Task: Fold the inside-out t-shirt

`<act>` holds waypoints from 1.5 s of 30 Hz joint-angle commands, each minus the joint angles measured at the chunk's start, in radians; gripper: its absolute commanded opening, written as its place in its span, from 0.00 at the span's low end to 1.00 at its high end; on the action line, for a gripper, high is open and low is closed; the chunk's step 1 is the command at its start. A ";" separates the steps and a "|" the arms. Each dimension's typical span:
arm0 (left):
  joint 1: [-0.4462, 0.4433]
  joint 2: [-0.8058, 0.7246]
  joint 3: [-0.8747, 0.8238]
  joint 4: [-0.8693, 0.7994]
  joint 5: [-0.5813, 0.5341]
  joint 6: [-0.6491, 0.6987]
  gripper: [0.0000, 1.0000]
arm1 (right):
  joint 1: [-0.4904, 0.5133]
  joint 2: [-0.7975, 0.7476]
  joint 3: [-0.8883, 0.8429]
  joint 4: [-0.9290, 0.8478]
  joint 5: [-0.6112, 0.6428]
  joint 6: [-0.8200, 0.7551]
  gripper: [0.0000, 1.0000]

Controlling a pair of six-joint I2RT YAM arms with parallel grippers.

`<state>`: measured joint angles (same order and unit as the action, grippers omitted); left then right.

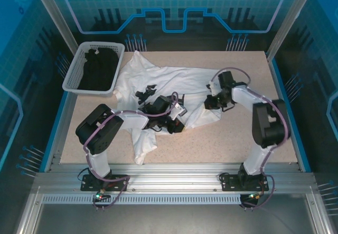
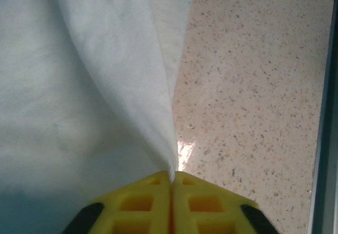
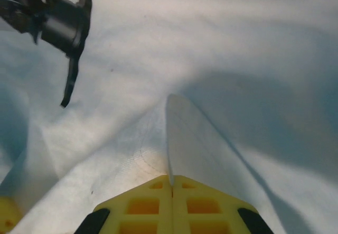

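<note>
The white inside-out t-shirt [image 1: 163, 81] lies crumpled at the middle of the table [image 1: 237, 139]. The left gripper [image 2: 171, 176] pinches its edge with closed jaws. The right gripper [image 3: 170, 178] is closed on a fold of it.

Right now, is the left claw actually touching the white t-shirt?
Touching. The left wrist view shows the left gripper shut on a pinched fold of the t-shirt.
</note>
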<state>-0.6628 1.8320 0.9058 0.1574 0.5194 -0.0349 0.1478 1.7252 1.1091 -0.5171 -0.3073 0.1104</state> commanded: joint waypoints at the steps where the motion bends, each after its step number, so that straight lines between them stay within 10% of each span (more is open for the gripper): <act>1: -0.052 -0.031 0.045 -0.014 -0.005 -0.041 0.30 | -0.073 -0.188 -0.132 0.055 -0.051 0.090 0.00; 5: -0.024 -0.186 -0.028 -0.043 -0.152 -0.193 0.50 | -0.095 -0.302 -0.224 0.110 -0.035 0.151 0.00; 14: 0.047 -0.829 -0.319 -0.686 -0.701 -0.643 0.60 | -0.070 -0.320 -0.210 0.146 0.004 0.156 0.00; 21: 0.086 -0.751 -0.306 -0.588 -0.485 -0.596 0.59 | -0.060 -0.311 -0.213 0.145 0.009 0.135 0.00; 33: -0.101 -0.440 -0.240 -0.564 -0.552 -0.565 0.47 | -0.059 -0.341 -0.224 0.121 0.029 0.115 0.00; 40: -0.127 -0.393 -0.205 -0.580 -0.615 -0.539 0.09 | -0.059 -0.337 -0.220 0.115 0.022 0.112 0.00; 45: -0.057 -0.586 -0.215 -0.666 -0.676 -0.505 0.01 | -0.058 -0.354 -0.221 0.114 0.018 0.110 0.00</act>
<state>-0.7647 1.3548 0.6815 -0.4404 -0.1005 -0.5697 0.0784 1.4017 0.8970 -0.3923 -0.2882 0.2356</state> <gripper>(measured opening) 0.055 0.050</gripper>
